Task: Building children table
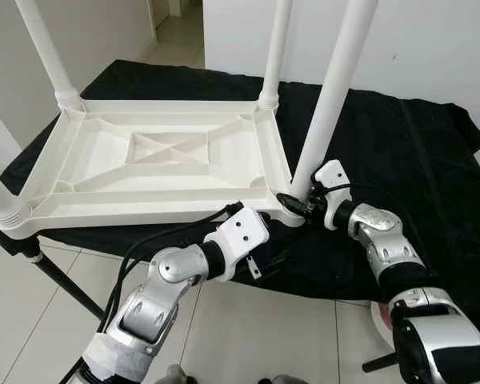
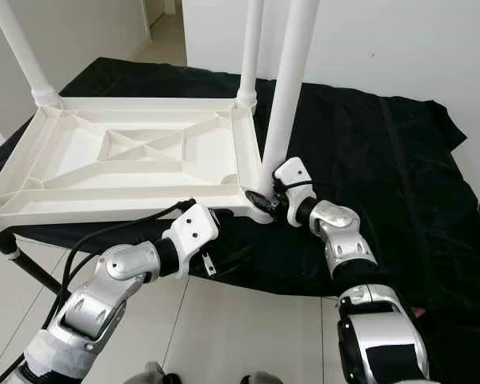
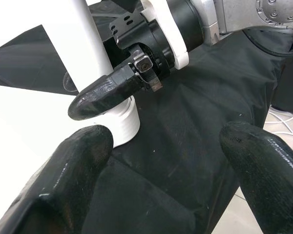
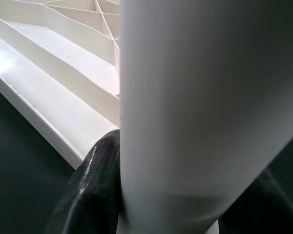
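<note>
A white plastic table top (image 1: 144, 212) lies upside down on a black cloth, with legs pointing up from its corners. My right gripper (image 1: 298, 200) is shut on the base of the near-right leg (image 1: 328, 104), just above its threaded collar (image 3: 124, 122). The right wrist view has that leg (image 4: 195, 97) between the two black fingers (image 4: 88, 190). Low at the front edge, close to the same corner, my left gripper (image 3: 168, 165) is open and holds nothing. Its wrist (image 1: 240, 240) sits in front of the table top's rim.
The black cloth (image 1: 400, 144) covers a work table that stretches right and back. Three other legs stand at the far-left (image 1: 48, 48), far-right (image 1: 276, 48) and near-left (image 1: 0, 200) corners. A black stand leg (image 1: 60, 280) slants across the tiled floor (image 1: 248, 320).
</note>
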Robot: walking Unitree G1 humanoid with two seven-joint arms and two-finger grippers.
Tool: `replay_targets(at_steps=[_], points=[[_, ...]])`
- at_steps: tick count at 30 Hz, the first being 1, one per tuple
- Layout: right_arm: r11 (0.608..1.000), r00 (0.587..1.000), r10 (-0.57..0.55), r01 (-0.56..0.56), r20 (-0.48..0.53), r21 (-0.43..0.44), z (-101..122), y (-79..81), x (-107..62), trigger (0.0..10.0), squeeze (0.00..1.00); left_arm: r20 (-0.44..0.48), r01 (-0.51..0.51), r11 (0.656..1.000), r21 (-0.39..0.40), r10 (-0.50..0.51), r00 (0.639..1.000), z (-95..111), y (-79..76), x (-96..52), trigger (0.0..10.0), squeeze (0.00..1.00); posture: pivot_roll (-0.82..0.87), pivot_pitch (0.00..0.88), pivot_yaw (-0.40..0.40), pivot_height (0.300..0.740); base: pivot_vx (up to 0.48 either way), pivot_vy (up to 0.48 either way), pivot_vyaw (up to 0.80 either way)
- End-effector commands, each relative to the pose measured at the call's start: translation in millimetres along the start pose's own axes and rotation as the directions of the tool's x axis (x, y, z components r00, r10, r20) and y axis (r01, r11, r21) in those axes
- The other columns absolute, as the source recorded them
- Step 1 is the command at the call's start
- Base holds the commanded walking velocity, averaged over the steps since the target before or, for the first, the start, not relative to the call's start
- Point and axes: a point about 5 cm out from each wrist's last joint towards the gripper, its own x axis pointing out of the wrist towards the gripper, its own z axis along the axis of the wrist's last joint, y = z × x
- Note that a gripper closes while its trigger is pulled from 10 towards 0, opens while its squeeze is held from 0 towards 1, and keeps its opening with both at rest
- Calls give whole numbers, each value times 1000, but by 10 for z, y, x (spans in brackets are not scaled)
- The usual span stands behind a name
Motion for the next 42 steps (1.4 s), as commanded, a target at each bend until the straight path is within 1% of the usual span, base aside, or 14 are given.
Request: replay_targets(at_steps=[1,9,10,21,22,24,25,26,27,28,33,34,36,42], points=[[998,998,59,-60,-36,-27,-53,63,24,0,0,-19,-60,998,7,60,998,-24,46,-8,10000,0,-40,37,3,740,0,0,0],[999,999,44,-44,-24,10,-108,52,-9,0,0,-17,-56,998,5,56,998,-22,44,0,10000,0,-46,44,8,740,0,0,0],[1000,1000,-7,7,-10,28,-121,34,-32,10000,0,-16,-54,999,4,54,998,-23,37,4,10000,0,-49,46,7,740,0,0,0],[951,954,-300,298,13,82,-125,-23,-103,10000,0,-13,-49,999,-8,49,999,-29,-1,12,10000,0,-64,63,-1,740,0,0,0],[912,920,-393,390,-1,130,-135,-18,-110,10000,0,-12,-48,999,-9,48,999,-28,-8,17,10000,0,-68,66,-1,740,0,0,0],[912,920,-393,390,-1,130,-135,-18,-110,10000,0,-12,-48,999,-9,48,999,-28,-8,17,10000,0,-68,66,-1,740,0,0,0],[880,891,-455,451,-13,147,-141,-5,-116,10000,0,-11,-47,999,-10,47,999,-26,-12,21,10000,0,-69,68,0,740,0,0,0],[880,891,-455,451,-13,147,-141,-5,-116,10000,0,-11,-47,999,-10,47,999,-26,-12,21,10000,0,-69,68,0,740,0,0,0],[841,852,-523,519,-17,154,-137,30,-122,10000,0,-10,-46,999,-11,46,999,-25,-13,24,10000,0,-71,69,1,740,0,0,0],[841,852,-523,519,-17,154,-137,30,-122,10000,0,-10,-46,999,-11,46,999,-25,-13,24,10000,0,-71,69,1,740,0,0,0],[703,725,-687,680,-49,208,-93,265,-95,10000,0,-10,-47,999,-12,47,999,-28,-4,23,10000,0,-70,70,-1,740,0,0,0],[703,725,-687,680,-49,208,-93,265,-95,10000,0,-10,-47,999,-12,47,999,-28,-4,23,10000,0,-70,70,-1,740,0,0,0],[604,633,-769,765,-88,222,-61,437,-66,10000,0,-11,-59,998,-10,59,998,-28,4,19,10000,0,-68,70,-2,740,0,0,0],[596,627,-774,768,-86,232,-17,542,-39,10000,0,-13,-78,997,-12,78,997,-30,17,8,10000,0,-62,69,-9,740,0,0,0]])
